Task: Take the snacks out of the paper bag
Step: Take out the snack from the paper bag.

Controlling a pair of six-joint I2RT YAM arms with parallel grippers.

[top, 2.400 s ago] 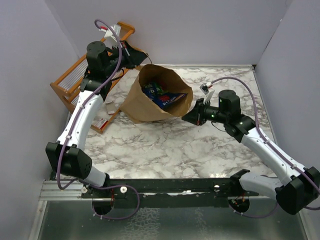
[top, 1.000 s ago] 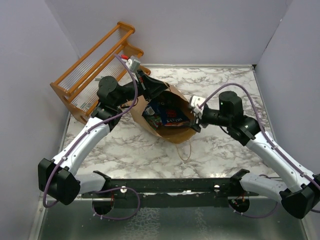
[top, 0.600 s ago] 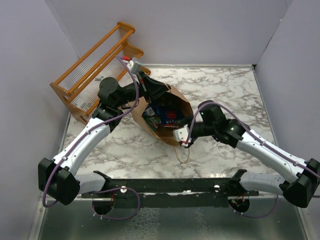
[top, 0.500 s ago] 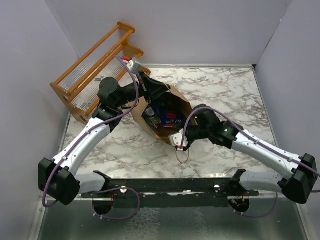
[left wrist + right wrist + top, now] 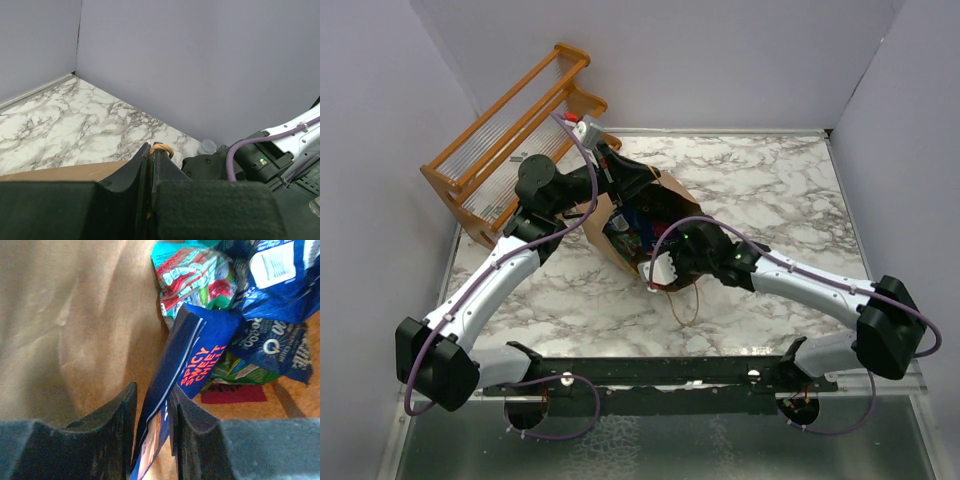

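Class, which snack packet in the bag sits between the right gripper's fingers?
The dark blue SPICY SWEET packet, edge-on between the fingers of the right gripper; the teal-green packet and other blue packets lie deeper in the paper bag.

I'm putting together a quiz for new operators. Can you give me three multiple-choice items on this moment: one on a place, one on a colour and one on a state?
1. Where is the right hand?
A. Inside the paper bag
B. Hovering high above it
C. Outside it, gripping its side

2. What colour is the packet between its fingers?
A. Yellow
B. Dark blue
C. White

3. How is the left hand?
A. Wide open
B. Shut on a snack
C. Shut on the bag's handle

Answers:
1 A: the right wrist view shows the brown bag wall and the snacks right around the fingers.
2 B: the packet standing between the pads is dark blue with red lettering.
3 C: the fingers are pressed together, with the twisted paper loop pinched at their tips.
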